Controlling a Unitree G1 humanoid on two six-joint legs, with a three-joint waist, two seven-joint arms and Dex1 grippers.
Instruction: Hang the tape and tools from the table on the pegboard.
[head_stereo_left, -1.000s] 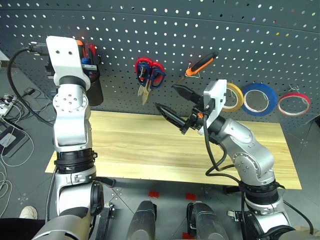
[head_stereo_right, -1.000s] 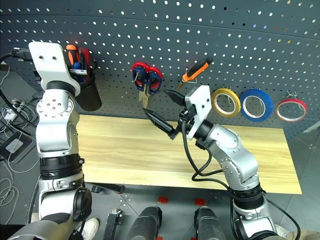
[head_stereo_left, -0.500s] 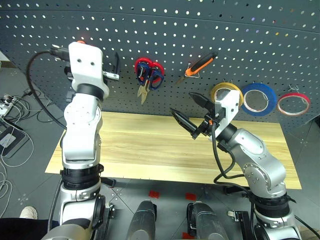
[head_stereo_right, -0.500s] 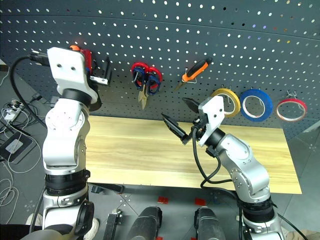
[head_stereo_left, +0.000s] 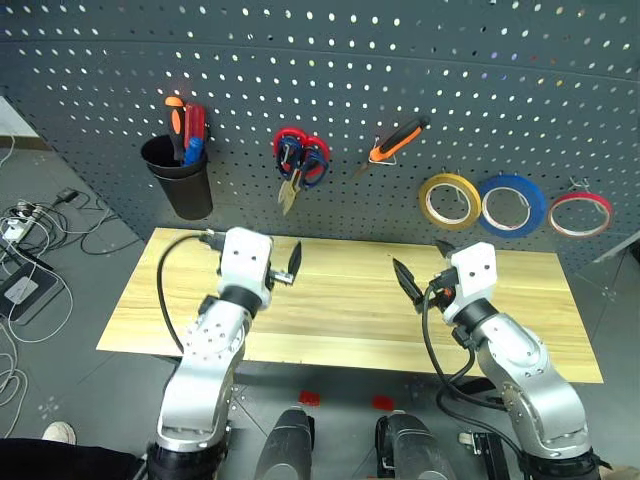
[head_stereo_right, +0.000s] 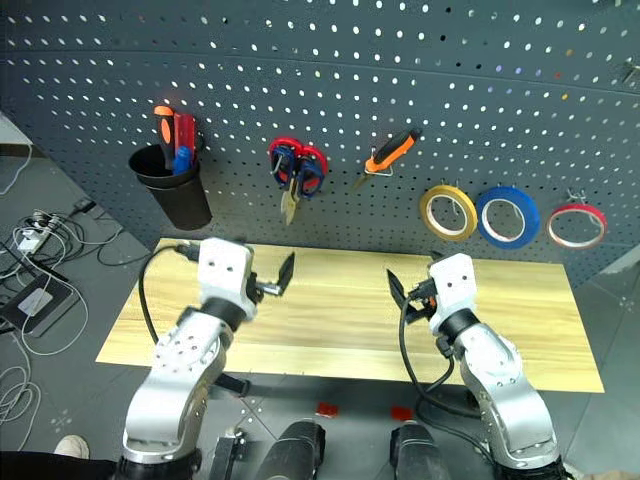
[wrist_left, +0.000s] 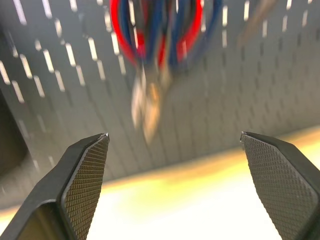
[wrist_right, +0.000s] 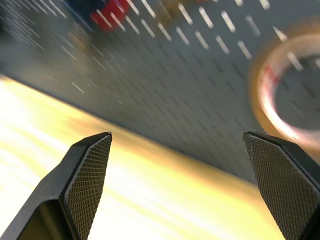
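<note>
Both arms hang low over the table (head_stereo_left: 330, 330), and its plank top carries nothing between them. The left gripper (wrist_left: 175, 150) has its two black fingers spread wide with nothing between them, pointing at the pegboard (head_stereo_left: 330, 60). The right gripper (wrist_right: 177, 150) is just as wide apart and just as empty.

Up on the board, everything hangs. At ten o'clock from the table's middle sits a black cup (head_stereo_left: 180, 180) with the blue-handled screwdriver (head_stereo_left: 194, 150) standing in it beside an orange one and a red one. At twelve o'clock the scissors (head_stereo_left: 312, 165) hang, blades down. Just past them, toward one o'clock, an orange-handled tool rests tilted on a hook. At two o'clock the yellow tape (head_stereo_left: 449, 200) hangs on its hook, with a blue roll (head_stereo_left: 514, 206) right beside it and a thin red roll (head_stereo_left: 581, 214) farther out.
</note>
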